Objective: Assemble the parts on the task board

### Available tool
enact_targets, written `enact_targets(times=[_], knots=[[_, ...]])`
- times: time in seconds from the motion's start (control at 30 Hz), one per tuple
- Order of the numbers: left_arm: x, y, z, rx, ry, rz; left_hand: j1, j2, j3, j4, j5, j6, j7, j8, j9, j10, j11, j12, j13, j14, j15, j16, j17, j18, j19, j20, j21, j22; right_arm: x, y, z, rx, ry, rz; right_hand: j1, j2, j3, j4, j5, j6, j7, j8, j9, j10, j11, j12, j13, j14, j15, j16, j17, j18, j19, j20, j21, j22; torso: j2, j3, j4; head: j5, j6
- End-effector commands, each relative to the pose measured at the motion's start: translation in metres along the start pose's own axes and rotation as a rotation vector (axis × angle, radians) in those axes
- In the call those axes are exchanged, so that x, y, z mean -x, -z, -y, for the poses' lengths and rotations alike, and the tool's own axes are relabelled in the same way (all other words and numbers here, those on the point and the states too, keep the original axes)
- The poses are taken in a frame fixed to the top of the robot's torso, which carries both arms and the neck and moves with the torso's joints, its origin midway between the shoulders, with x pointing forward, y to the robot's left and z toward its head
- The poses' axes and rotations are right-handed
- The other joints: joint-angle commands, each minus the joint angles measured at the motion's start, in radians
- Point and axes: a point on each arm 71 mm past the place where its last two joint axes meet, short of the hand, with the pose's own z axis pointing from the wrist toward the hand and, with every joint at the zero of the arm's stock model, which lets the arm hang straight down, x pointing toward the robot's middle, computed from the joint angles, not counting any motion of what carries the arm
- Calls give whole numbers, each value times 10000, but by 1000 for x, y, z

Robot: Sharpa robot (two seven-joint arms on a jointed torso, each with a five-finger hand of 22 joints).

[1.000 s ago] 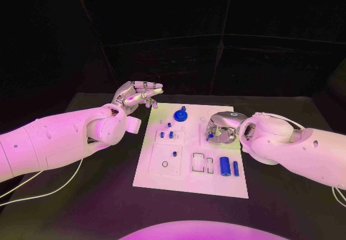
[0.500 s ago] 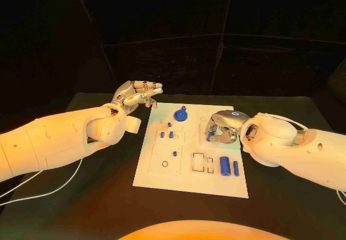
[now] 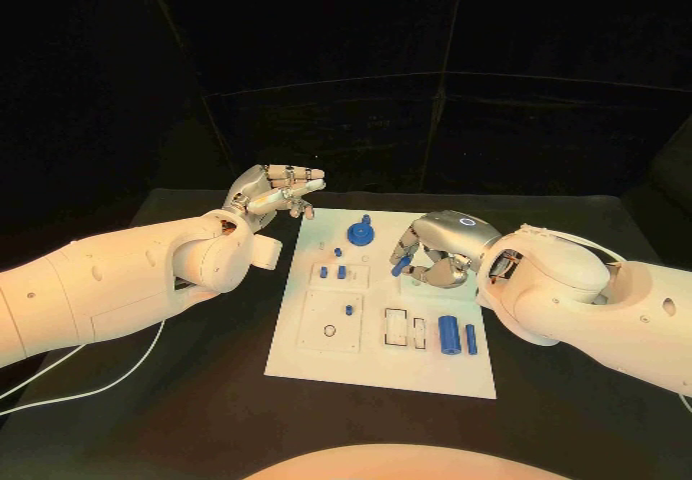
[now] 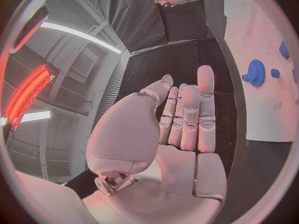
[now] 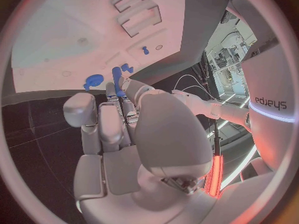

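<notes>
Fingers of the left hand curl loosely together with nothing between them in the head view; that hand hangs above the black counter just off the far left corner of the white task board. Over the board's far right part, the right hand pinches a small blue peg at its fingertips, the peg slanting down toward the board. On the board lie a blue gear with a knob at the far side, small blue pegs near the middle left, and two blue cylinders at the near right beside rectangular slots.

From the left wrist, the left hand shows fingers side by side and bent slightly, holding nothing; the gear sits on the board beyond.

From the right wrist, the right hand has its fingers closed around the blue peg, above the board.
</notes>
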Motion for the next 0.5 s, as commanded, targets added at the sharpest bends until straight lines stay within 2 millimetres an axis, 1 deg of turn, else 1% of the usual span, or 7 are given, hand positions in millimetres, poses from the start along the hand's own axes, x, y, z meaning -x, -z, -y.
enact_targets(times=[0.03,0.13,0.2,0.23,0.3,0.4,0.5], knots=[[-3,-1,1,-70,86,-119,57,71,-40,0,19,-40,38,68,-2,-56,13,33,-6,-60,-21,-48,-16,134,-58,13,-42,-14,3,-8,-19,739,-273,521,-34,-61,106,-17,85,9,48,-73,-11,459,-401,-64,22,229,10,53,6,-71,34,3,52,10,12,-17,12,26,-18],[-4,-2,1,-77,98,-149,61,73,-40,-2,19,-41,38,69,-2,-58,13,36,-6,-62,-21,-48,-19,134,-58,13,-43,-14,-2,-17,-34,1176,-441,449,-87,-83,156,-41,105,-1,61,-93,-14,458,-391,-100,23,224,18,47,-14,-68,20,7,51,0,26,-2,7,70,-46],[-5,-3,1,-79,106,-168,61,73,-40,-2,19,-41,38,69,-2,-58,13,36,-6,-62,-21,-48,-19,134,-58,13,-43,-14,-8,-22,-43,1438,-566,306,-126,-98,178,-50,106,-13,68,-108,-16,451,-383,-125,22,223,24,50,-15,-68,15,11,54,3,31,-7,27,74,-63],[-6,-3,1,-81,108,-173,61,73,-40,-2,19,-41,38,69,-2,-58,13,36,-6,-62,-21,-48,-19,134,-58,13,-43,-14,-12,-25,-47,1565,-619,186,-141,-105,184,-54,106,-19,71,-114,-18,448,-380,-134,22,223,26,50,-17,-67,12,12,53,-2,22,-12,12,93,-64],[-6,-3,1,-86,109,-177,61,73,-40,-2,19,-41,38,69,-2,-58,13,36,-6,-62,-21,-48,-19,134,-58,13,-43,-14,-23,-29,-55,1779,-687,-124,-150,-109,187,-56,106,-22,72,-118,-18,447,-378,-139,22,223,27,52,-15,-67,10,13,54,-1,12,-13,-1,183,-110],[-7,-4,1,-92,103,-169,61,73,-40,-2,19,-41,38,69,-2,-58,13,36,-6,-62,-21,-48,-19,134,-58,13,-43,-14,-37,-33,-62,1945,-759,-585,-159,-117,191,-62,106,-23,72,-121,-18,446,-378,-146,22,220,28,46,-29,-63,1,14,44,-21,16,-7,7,256,-168],[-8,-4,0,-99,106,-179,61,73,-40,-2,19,-41,38,69,-2,-58,13,36,-6,-62,-21,-48,-19,134,-58,13,-43,-14,-52,-36,-68,2064,-873,-1009,-189,-133,197,-72,106,-33,78,-132,-20,438,-372,-165,22,216,33,36,-49,-61,-6,16,43,-25,15,-13,-2,331,-201]])
